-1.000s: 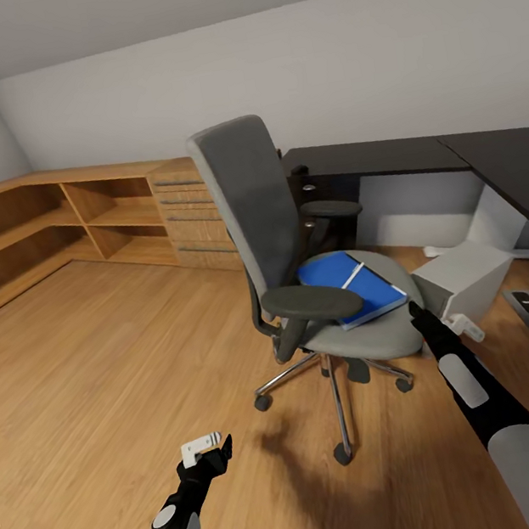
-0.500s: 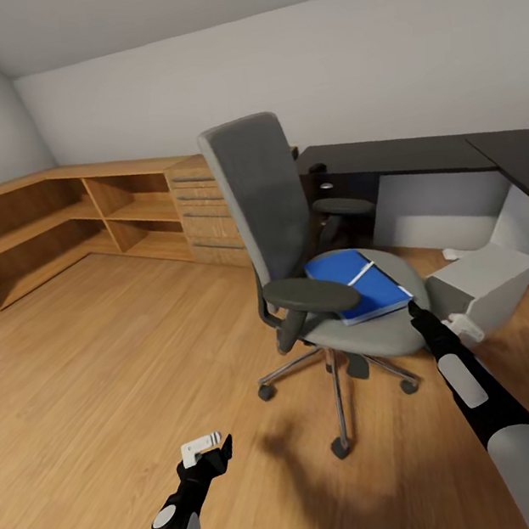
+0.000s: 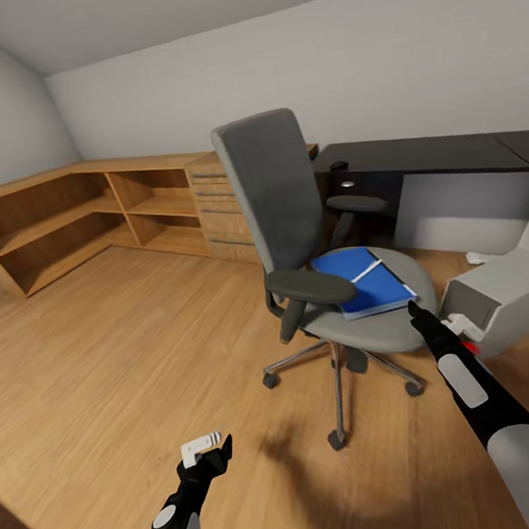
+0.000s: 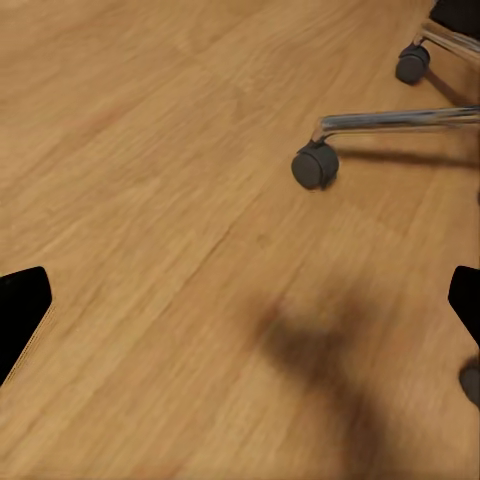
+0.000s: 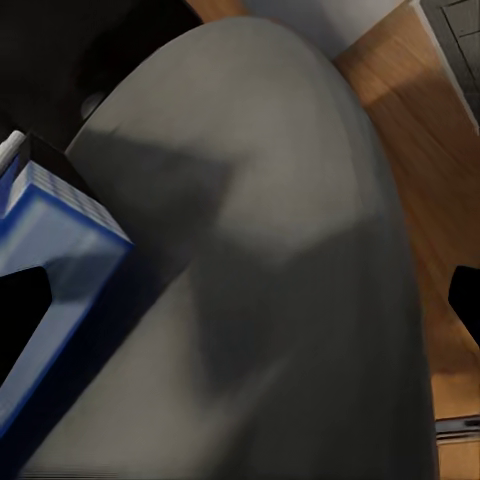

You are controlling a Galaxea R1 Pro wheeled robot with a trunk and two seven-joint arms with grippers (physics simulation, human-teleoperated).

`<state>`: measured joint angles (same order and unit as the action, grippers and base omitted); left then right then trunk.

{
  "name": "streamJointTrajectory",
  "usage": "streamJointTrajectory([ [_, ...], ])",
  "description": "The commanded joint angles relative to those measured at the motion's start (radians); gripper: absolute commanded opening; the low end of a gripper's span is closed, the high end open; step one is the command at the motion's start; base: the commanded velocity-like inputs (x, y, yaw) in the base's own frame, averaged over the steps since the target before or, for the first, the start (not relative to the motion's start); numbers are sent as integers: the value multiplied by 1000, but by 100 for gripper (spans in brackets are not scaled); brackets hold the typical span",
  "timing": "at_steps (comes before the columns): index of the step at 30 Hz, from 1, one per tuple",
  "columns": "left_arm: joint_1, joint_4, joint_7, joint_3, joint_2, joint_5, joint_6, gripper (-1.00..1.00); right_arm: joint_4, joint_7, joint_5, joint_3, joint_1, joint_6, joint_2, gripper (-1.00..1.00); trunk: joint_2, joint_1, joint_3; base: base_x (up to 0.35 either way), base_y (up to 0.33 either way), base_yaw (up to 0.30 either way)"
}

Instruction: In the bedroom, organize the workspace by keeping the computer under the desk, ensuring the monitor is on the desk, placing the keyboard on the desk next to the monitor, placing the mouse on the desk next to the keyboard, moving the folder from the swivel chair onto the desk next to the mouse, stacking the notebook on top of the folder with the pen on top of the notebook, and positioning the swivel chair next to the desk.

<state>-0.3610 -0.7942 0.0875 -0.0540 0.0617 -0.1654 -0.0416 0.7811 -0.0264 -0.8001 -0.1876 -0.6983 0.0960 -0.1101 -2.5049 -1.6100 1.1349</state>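
The grey swivel chair (image 3: 290,208) stands on the wood floor in the middle of the head view. On its seat lies a blue folder (image 3: 362,281) with a thin white strip across it. My right gripper (image 3: 412,309) is open at the seat's front edge, right by the folder's near corner. The right wrist view has that blue corner (image 5: 55,250) on the grey seat (image 5: 270,250), between the spread fingers of the right gripper (image 5: 240,310). My left gripper (image 3: 211,447) hangs open, low over bare floor. The dark desk (image 3: 418,151) runs along the back wall.
A white computer case (image 3: 507,301) lies tilted on the floor right of the chair. Wooden shelves and drawers (image 3: 118,211) line the left wall. A chair caster (image 4: 315,165) is near the left gripper (image 4: 240,310). The case's dark grey front panel shows beyond the seat.
The whole head view has swung left, so chair, desk and computer case sit further right in the picture and the keyboard has left it. Both arms keep their pose.
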Motion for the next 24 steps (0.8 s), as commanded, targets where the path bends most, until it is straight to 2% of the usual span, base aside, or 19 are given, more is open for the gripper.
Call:
streamJointTrajectory([
  [1,-1,1,9,-4,1,-9,-1,100,0,-3,-13,4,0,4,0,100,0,0,1,0,0,161],
  [24,-1,1,12,-4,1,-10,-1,100,0,-3,-13,4,0,4,0,100,0,0,1,0,0,162],
])
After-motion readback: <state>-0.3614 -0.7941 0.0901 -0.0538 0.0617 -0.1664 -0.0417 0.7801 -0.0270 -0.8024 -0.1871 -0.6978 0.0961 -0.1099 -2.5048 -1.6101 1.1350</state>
